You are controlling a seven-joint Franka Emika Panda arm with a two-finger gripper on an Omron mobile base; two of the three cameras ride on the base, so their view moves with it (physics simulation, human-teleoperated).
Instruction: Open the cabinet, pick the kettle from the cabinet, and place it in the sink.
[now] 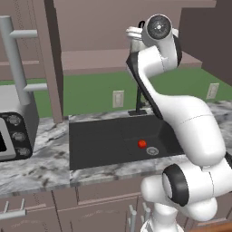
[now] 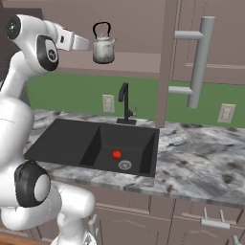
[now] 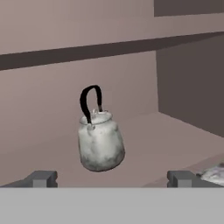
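We see our two-finger gripper (image 3: 112, 178) with jaws spread wide and holding nothing, facing the small silvery-white kettle (image 3: 100, 144) with its thin black arched handle. The kettle stands upright inside the open mauve-brown wall cabinet (image 2: 143, 64) (above the dark charcoal sink (image 2: 72, 141)).

we see our arm (image 2: 19, 110) raised high, forearm reaching forward, our gripper (image 3: 112, 178) level with its jaws spread wide and nothing between them.
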